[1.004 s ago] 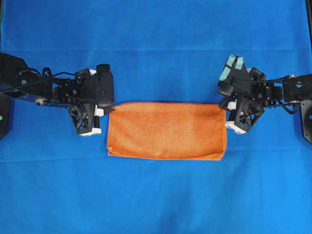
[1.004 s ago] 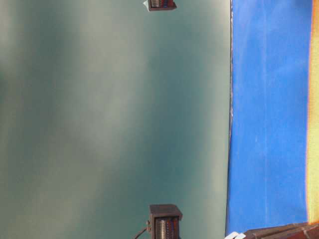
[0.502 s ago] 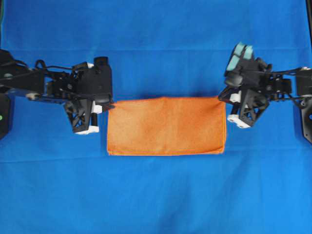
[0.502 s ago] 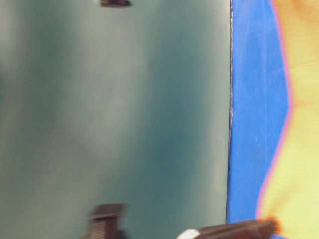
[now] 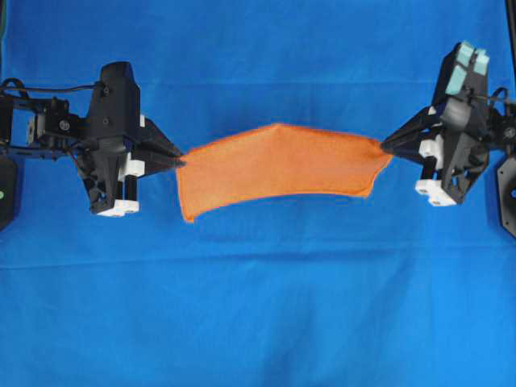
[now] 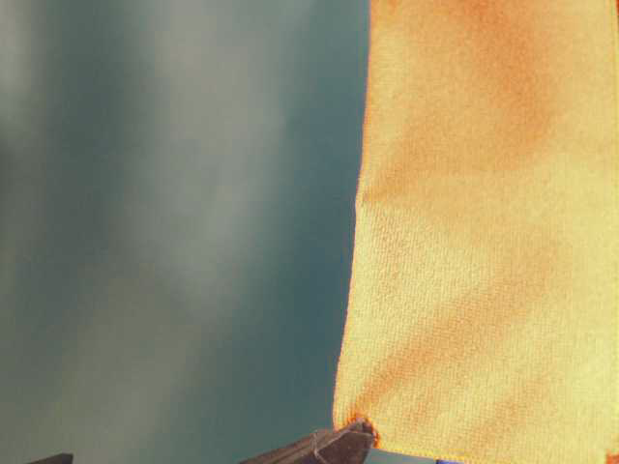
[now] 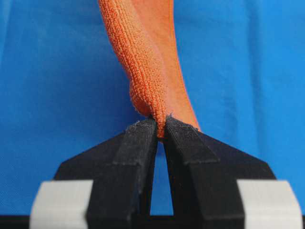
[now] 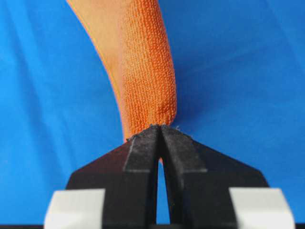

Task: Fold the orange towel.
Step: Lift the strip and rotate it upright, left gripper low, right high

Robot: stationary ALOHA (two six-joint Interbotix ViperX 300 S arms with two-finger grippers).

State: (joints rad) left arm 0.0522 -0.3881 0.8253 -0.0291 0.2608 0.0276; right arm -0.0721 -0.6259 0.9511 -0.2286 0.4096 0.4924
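The orange towel (image 5: 278,161), already doubled into a long strip, hangs off the blue cloth (image 5: 258,306) that covers the table, stretched between the two arms and bowing upward in the middle in the overhead view. The left gripper (image 5: 179,161) is pinched shut on the towel's left end and the right gripper (image 5: 383,147) is clamped on its right end; both wrist views show the jaws closed tight on a bunched corner of terry. The step in hand looks like carrying the strip for its next fold. To do it well, both pinches should hold firm, the arms should travel together at matching height so the layers stay aligned, and light tension should keep the free lower edge from twisting before it is laid down squarely on the blue cloth
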